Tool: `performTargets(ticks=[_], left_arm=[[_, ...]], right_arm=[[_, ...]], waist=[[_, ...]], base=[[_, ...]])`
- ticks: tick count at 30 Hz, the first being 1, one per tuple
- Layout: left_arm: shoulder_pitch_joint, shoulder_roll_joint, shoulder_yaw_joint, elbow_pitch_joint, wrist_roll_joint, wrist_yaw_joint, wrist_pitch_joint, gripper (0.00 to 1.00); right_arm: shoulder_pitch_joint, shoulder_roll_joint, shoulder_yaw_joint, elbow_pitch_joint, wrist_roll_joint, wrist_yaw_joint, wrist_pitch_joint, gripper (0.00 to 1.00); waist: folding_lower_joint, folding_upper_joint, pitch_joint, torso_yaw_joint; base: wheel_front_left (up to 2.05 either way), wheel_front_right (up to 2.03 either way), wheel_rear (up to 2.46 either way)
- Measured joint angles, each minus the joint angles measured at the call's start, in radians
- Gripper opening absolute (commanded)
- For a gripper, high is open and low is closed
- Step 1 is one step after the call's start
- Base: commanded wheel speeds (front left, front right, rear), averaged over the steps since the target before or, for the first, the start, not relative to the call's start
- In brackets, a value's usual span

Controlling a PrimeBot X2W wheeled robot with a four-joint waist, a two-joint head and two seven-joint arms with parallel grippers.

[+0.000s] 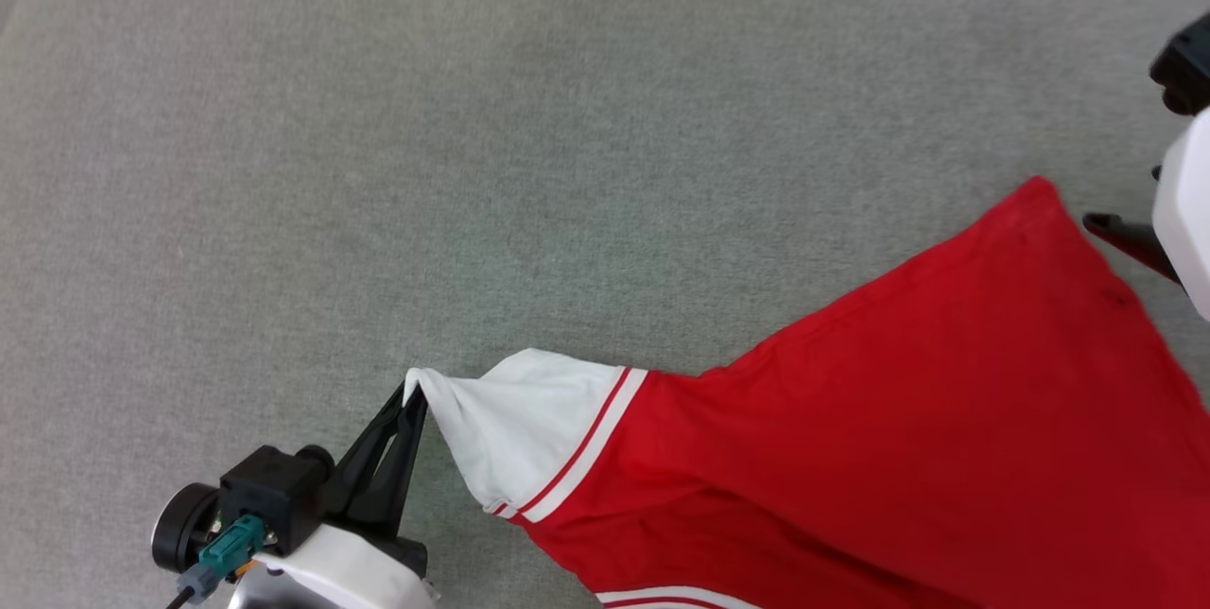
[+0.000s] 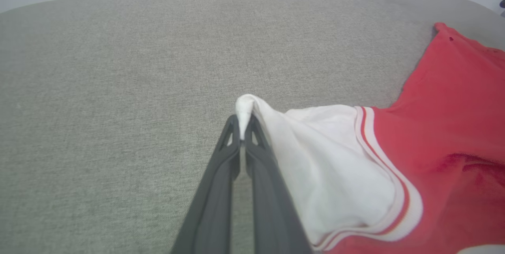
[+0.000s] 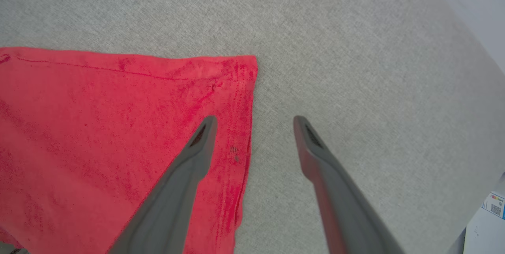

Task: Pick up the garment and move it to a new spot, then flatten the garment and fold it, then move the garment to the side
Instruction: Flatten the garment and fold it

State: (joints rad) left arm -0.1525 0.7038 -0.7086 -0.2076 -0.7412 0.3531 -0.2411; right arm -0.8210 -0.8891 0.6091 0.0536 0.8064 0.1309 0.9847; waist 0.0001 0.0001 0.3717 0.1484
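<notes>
— Left pincer (image 1: 413, 398)?
— Clenched on the tip of the jersey's (image 1: 898, 401) white sleeve (image 1: 510, 429).
— Right pincer (image 3: 254, 119)?
— Released and spread wide, grasping nothing. One finger is over the red hem corner, the other over bare worktop (image 1: 473, 117).
— Jersey's position?
— It lies on the grey worktop, at the right and near side of the head view. The sleeve is drawn to a point leftward.

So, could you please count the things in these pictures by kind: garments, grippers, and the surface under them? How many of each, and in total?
garment: 1
grippers: 2 (left gripper, right gripper)
grey padded surface: 1
Total: 4
</notes>
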Motion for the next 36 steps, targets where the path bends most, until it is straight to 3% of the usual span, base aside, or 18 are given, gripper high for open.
performTargets(ticks=[7,14,15,16,27,36], left_arm=[[-0.039,-0.022,-0.004,0.002,0.018,-0.01,-0.003,0.0],[-0.06,-0.035,-0.005,0.016,0.024,-0.018,-0.005,0.0],[-0.06,-0.037,-0.007,0.02,0.024,-0.019,-0.006,0.0],[-0.06,-0.039,-0.008,0.022,0.024,-0.019,-0.006,0.0],[-0.06,-0.027,-0.008,0.066,0.023,-0.034,-0.005,0.0],[-0.163,0.008,0.017,0.073,0.04,-0.063,0.019,0.0]], right_arm=[[-0.103,0.078,0.095,0.158,-0.031,0.0,-0.024,1.0],[-0.13,0.083,0.204,0.224,-0.019,0.0,-0.089,1.0],[-0.137,0.081,0.217,0.23,-0.016,0.0,-0.105,0.29],[-0.137,0.08,0.226,0.238,-0.011,0.0,-0.128,0.0],[-0.143,0.064,0.28,0.235,0.055,0.0,-0.413,0.0],[-0.147,0.047,0.239,0.198,0.03,0.0,-0.63,0.0]], waist=[[0.0,-0.0001,0.082,0.036],[-0.0001,0.0,0.122,0.056],[0.0,0.0,0.12,0.055],[0.0,0.0,0.115,0.053],[0.0,0.0,-0.016,0.016],[-0.0001,0.0,-0.13,-0.048]], base=[[0.0,0.0,0.0],[0.0,0.0,0.0],[0.0,0.0,0.0],[0.0,0.0,0.0],[0.0,0.0,0.0],[0.0,0.0,0.0]])
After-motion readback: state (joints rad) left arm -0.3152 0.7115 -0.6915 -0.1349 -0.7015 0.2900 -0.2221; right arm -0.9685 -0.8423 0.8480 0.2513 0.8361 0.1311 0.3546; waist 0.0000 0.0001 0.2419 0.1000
